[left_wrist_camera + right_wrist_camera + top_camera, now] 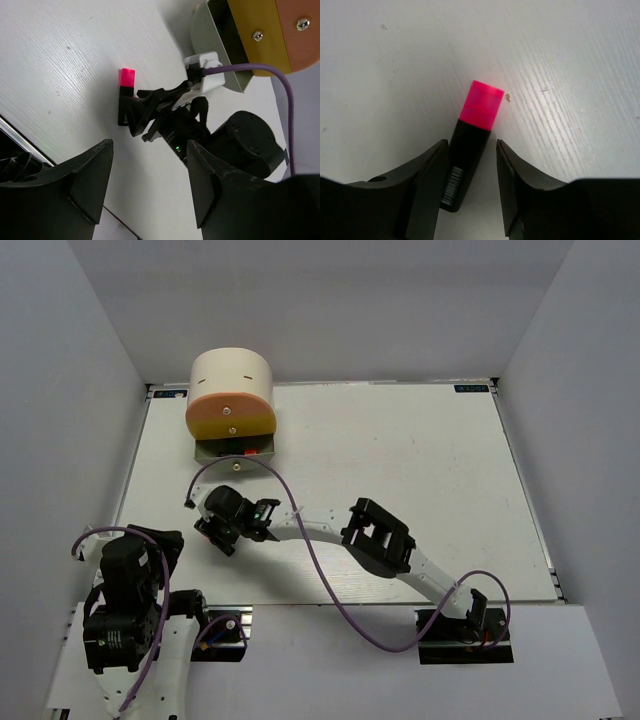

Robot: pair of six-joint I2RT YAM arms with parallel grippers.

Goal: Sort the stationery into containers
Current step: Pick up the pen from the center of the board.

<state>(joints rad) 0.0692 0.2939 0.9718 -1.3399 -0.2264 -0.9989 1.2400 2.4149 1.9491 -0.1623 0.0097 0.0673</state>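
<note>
One pink-capped marker (479, 107) inside right pincer (472, 146) (ajar)

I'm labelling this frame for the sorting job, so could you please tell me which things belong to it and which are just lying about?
Job: pink-capped marker, between the fingers of the open right gripper; cream cabinet, its lowest drawer open.
Lying about: purple cable; tiny speck beside the marker's cap.
</note>
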